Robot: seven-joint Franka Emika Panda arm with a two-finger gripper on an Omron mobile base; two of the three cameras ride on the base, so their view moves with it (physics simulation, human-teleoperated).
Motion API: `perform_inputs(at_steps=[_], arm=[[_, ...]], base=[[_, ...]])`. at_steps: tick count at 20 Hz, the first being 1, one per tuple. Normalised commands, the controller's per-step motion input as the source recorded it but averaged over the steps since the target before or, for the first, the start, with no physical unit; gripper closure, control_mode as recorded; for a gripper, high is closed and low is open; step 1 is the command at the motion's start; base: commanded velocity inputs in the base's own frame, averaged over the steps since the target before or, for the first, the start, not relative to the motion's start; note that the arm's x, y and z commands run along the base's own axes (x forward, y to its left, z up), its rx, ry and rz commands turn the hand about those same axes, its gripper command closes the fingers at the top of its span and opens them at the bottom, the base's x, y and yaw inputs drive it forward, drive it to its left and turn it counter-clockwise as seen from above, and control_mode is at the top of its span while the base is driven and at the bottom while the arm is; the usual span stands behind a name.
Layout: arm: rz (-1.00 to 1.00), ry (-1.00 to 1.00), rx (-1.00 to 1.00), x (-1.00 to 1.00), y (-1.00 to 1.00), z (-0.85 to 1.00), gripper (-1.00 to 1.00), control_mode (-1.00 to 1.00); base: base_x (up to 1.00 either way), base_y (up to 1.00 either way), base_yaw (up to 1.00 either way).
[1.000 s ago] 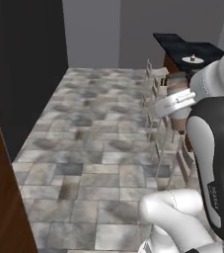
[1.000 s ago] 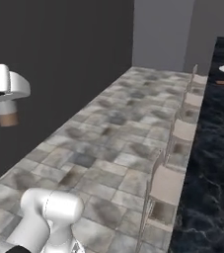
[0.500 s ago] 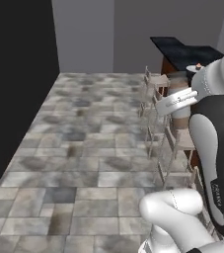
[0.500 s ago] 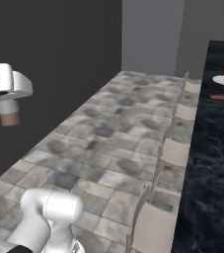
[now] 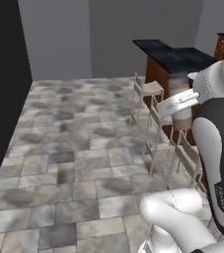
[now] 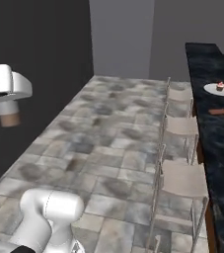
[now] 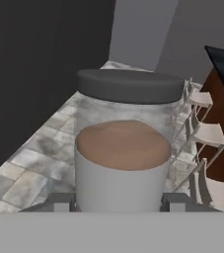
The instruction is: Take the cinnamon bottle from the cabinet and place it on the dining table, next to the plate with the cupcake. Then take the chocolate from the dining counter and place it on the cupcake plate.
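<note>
White Franka arm carrying the cinnamon bottle above a grey stone-tiled floor (image 5: 79, 148). In the hand view the two-finger gripper (image 7: 119, 201) is clenched on the cylindrical cinnamon bottle (image 7: 126, 148) — clear walls, brown powder inside, a white label round the lower body and a dark grey lid on top. The two dark fingertips (image 7: 59, 202) press against opposite sides of the bottle's label. The bottle stands upright in this view, well above the floor.

In the right base view the same bottle (image 6: 9, 114) hangs below the white hand at the left edge, with the dark wall (image 6: 39, 59) behind it. In the left base view the bottle (image 5: 181, 111) shows at the right, partly covered by the arm's white links.

The dining counter (image 6: 217, 133) — a long slab with a dark marbled top — runs along the right side of the right base view. On it rests a round white plate (image 6: 221, 91) bearing a small cupcake (image 6: 220, 86) with a red top. Just beside the plate, nearer the camera, lies a small flat brown chocolate bar (image 6: 217, 111). A row of pale wooden chairs (image 6: 180, 126) stands along the counter's edge, between it and the open floor. The bottle is well apart from the plate.
</note>
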Motion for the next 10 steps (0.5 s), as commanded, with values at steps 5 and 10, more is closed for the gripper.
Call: perform_inputs(at_steps=[5,10], arm=[[0.00,0.00,0.00,0.00,0.00,0.00,1.00,1.00],[0.00,0.00,0.00,0.00,0.00,0.00,1.00,1.00]], base=[[1.00,0.59,-0.48],[1.00,0.61,-0.58]])
